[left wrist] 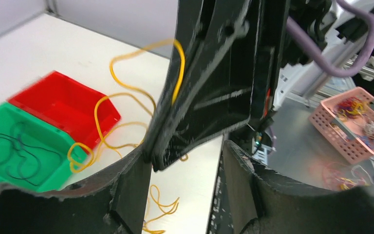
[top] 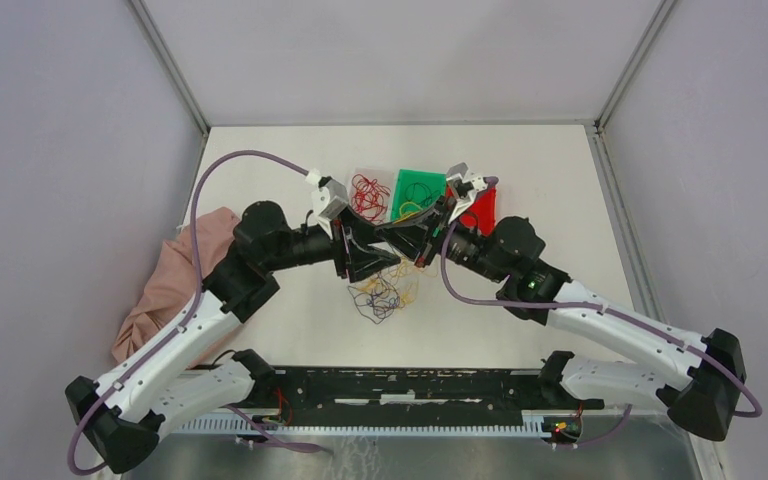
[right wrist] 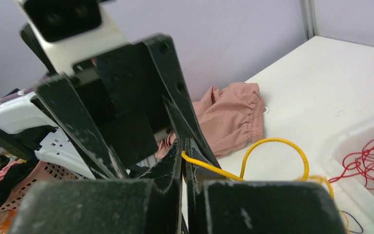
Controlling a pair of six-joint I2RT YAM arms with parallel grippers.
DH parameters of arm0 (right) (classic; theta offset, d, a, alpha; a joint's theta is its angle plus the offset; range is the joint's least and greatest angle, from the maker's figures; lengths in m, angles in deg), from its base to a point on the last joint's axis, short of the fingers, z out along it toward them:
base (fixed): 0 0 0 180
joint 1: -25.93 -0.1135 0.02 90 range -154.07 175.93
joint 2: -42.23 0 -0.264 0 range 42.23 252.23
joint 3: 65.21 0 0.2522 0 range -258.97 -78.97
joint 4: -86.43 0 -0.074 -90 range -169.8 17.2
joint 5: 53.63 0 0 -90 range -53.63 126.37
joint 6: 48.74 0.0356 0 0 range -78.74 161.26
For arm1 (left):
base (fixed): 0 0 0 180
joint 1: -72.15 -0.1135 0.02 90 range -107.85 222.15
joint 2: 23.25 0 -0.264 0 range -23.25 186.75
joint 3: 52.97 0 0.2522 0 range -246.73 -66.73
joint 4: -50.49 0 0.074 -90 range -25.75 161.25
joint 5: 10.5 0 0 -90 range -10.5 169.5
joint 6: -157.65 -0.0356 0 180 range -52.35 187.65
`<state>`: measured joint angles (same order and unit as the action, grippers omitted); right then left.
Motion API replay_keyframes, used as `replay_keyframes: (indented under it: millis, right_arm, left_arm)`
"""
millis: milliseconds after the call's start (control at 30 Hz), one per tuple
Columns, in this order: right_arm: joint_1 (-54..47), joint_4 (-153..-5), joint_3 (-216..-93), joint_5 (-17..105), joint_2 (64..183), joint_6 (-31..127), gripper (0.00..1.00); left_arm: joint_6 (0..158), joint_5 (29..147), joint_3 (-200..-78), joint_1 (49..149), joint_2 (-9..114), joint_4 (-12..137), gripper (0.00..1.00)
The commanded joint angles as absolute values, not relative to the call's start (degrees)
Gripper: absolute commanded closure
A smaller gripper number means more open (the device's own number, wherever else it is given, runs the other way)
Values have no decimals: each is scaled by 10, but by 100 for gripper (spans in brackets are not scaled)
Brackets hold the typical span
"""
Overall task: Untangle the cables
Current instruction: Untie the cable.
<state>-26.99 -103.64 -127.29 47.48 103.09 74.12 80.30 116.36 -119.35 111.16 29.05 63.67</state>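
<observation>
Two arms (top: 175, 345) (top: 620, 325), three bins (top: 386, 176) (top: 420, 186) (top: 482, 212), one pink cloth (top: 175, 280), one tangle of cables (top: 385, 293)

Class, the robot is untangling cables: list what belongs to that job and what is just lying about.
Job: tangle of cables; yellow cable pinched in the right gripper; red cables in the clear bin; green bin; red bin.
Lying about: pink cloth; pink basket off the table.
</observation>
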Motion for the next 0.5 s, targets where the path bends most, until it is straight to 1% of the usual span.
replay_keyframes:
  millis: [0,233,467]
  right_arm:
    - [-282,-1066,-1323,474,1022,721,99]
    - [-287,-1036,-1354,486,1030,706,99]
    - [-306,-1049,-1365,477,1046,712,99]
  left_arm:
    - [854,1193,-1163,1121,269,633,37]
    - [847,1211,-1147,1121,254,616,34]
    - [899,1211,-1163,1120,285,552,37]
